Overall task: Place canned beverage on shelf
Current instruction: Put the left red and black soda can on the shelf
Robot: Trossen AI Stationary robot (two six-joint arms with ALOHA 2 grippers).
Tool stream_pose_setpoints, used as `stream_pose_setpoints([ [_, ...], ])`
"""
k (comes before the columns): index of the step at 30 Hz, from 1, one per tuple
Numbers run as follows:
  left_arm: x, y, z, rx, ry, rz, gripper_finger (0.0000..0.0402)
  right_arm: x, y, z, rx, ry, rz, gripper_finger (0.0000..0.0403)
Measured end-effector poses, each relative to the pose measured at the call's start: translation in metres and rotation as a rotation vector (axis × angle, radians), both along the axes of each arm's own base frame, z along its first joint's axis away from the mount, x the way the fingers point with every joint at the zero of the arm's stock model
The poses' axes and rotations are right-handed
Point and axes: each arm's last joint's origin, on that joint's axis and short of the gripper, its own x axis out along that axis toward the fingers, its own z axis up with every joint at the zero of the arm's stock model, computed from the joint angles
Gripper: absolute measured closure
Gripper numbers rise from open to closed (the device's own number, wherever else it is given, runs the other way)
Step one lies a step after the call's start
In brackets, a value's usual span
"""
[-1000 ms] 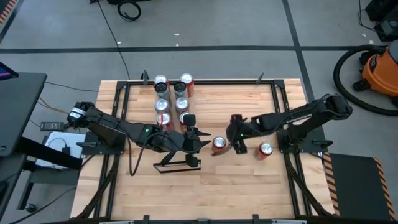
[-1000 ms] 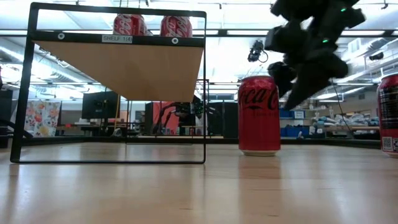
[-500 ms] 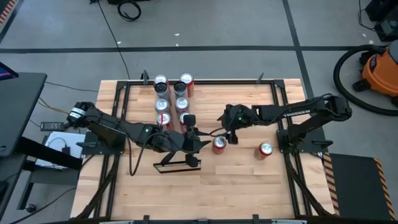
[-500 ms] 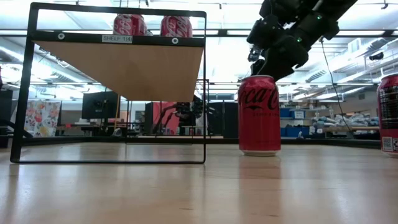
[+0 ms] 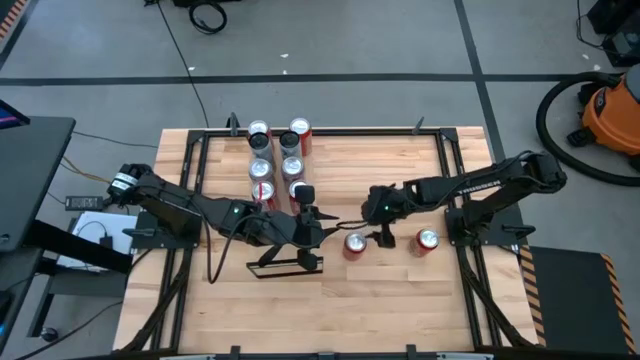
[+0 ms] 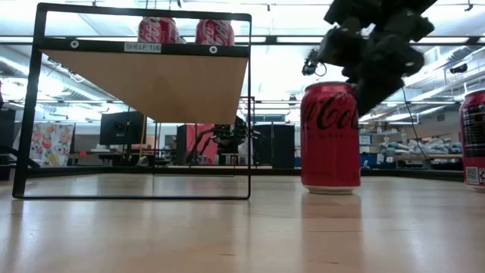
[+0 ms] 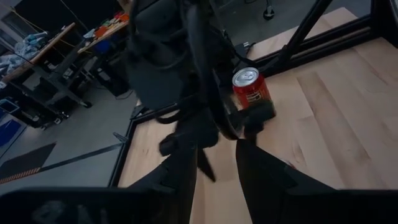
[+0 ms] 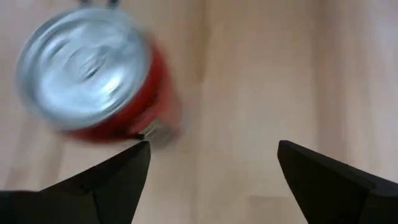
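While the shelf (image 6: pixel 144 80) already carried cans in its black frame, the right gripper (image 5: pixel 381 226) hovered wide open just beside an upright red can (image 5: pixel 354 244) on the table (image 5: pixel 400 300); the left gripper (image 5: pixel 308 218) waited, narrowly parted and empty.

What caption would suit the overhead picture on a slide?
Open right gripper hovers beside an upright red can on the table; left gripper waits near the shelf frame.

red can (image 6: pixel 330 136) black script, silver top; pale wood shelf (image 6: pixel 151 80), black frame (image 6: pixel 30 98).
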Motion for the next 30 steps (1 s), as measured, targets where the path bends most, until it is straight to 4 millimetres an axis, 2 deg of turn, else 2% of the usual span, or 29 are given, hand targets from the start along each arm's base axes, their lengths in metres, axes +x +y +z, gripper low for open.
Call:
stream_pose_setpoints([
  [5, 0.0, 0.0, -0.001, 0.002, 0.006, 0.002, 0.0281, -0.007, 0.014, -0.004, -0.04, 0.067, 0.144, 0.0039],
  [8, 0.0, 0.0, -0.001, 0.002, 0.006, 0.002, 0.0281, -0.007, 0.017, -0.004, -0.092, 0.051, 0.245, 0.0041],
  [12, 0.0, 0.0, -0.001, 0.002, 0.006, 0.002, 0.0281, -0.002, 0.006, -0.001, -0.123, -0.006, 0.268, 0.0052],
  [18, 0.0, 0.0, -0.001, 0.003, 0.008, 0.002, 0.0281, 0.007, -0.006, -0.001, 0.025, -0.101, 0.356, 0.0057],
  [22, 0.0, 0.001, -0.001, 0.004, 0.013, 0.002, 0.0281, 0.019, -0.004, -0.011, 0.038, -0.143, 0.41, 0.0057],
  [30, -0.001, 0.001, -0.003, -0.007, 0.029, 0.008, 0.0281, 0.035, 0.014, -0.036, 0.048, -0.125, 0.469, 0.0057],
])
